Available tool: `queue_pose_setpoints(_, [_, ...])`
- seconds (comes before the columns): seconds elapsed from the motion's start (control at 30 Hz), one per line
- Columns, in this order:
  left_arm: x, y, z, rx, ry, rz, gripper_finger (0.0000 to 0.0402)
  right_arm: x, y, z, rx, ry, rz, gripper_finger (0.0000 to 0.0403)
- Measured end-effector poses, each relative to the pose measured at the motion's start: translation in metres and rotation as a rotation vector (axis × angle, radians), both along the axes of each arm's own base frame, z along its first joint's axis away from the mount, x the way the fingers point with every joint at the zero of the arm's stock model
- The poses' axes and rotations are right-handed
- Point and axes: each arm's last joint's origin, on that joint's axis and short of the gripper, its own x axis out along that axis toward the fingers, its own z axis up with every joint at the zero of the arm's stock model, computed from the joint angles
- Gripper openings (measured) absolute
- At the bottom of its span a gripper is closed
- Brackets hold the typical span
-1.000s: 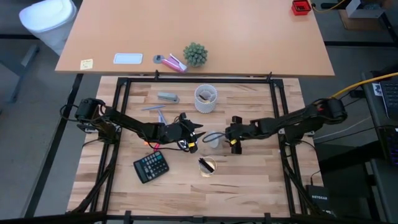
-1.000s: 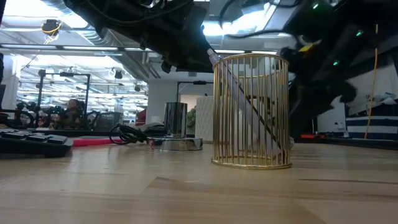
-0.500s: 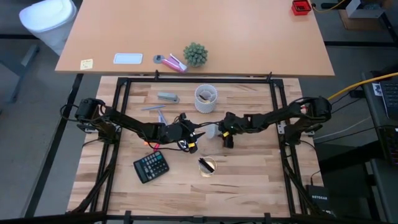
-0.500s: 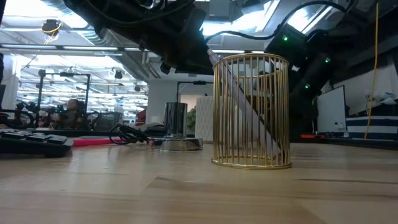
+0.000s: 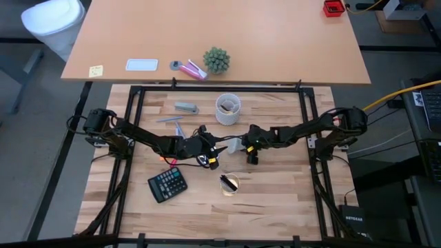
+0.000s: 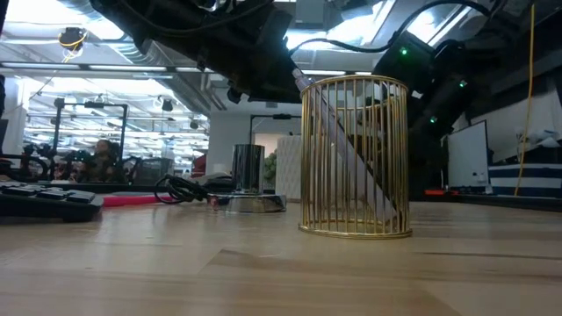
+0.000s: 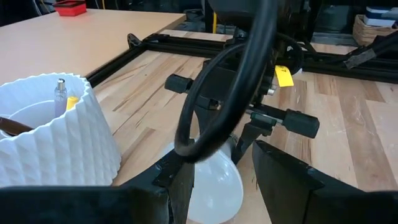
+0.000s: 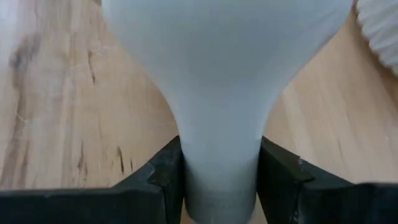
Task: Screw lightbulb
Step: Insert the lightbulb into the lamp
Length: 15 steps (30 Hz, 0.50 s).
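Note:
The white lightbulb [image 5: 234,145] is at the table's middle, between my two grippers. Its round end faces my left gripper and shows in the left wrist view [image 7: 214,183]. My right gripper [image 5: 248,147] reaches in from the right and is shut on the bulb [image 8: 221,93]; the screw base is hidden. My left gripper [image 5: 210,147] is open just left of the bulb, its fingers [image 7: 283,180] on either side of the bulb's round end. The silver socket [image 6: 250,189] rests on the table with its black cord [image 7: 249,68] beside it. My right gripper pinches the bulb's narrow neck [image 8: 221,168] between its two fingers [image 8: 165,177], one on each side. The fingers come from the table's right, slanting down, and the round end points away from them. Whether the bulb rests on the table, I cannot tell.
A gold wire holder [image 5: 229,183] stands near the front, a black calculator [image 5: 167,184] left of it. A white ribbed cup [image 5: 228,109] stands behind the grippers, with a grey object [image 5: 185,107] and pens [image 5: 173,124] at the far left.
My right gripper has gone toward the table's left edge, up to the bulb. The bulb now lies a little farther from the near edge than before. My left gripper has kept still.

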Motion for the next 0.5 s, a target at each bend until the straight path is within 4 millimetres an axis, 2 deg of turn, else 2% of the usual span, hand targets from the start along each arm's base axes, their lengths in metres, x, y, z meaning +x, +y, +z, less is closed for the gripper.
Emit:
queue_pose_setpoints(0.17, [-0.001, 0.000, 0.005, 0.008, -0.010, -0.003, 0.0153, 0.004, -0.001, 0.004, -0.015, -0.053, -0.010, 0.0164])
queue_pose_setpoints(0.5, [-0.026, 0.004, 0.049, 0.030, -0.038, -0.011, 0.0153, 0.018, -0.002, 0.020, -0.023, -0.109, -0.010, 0.0160])
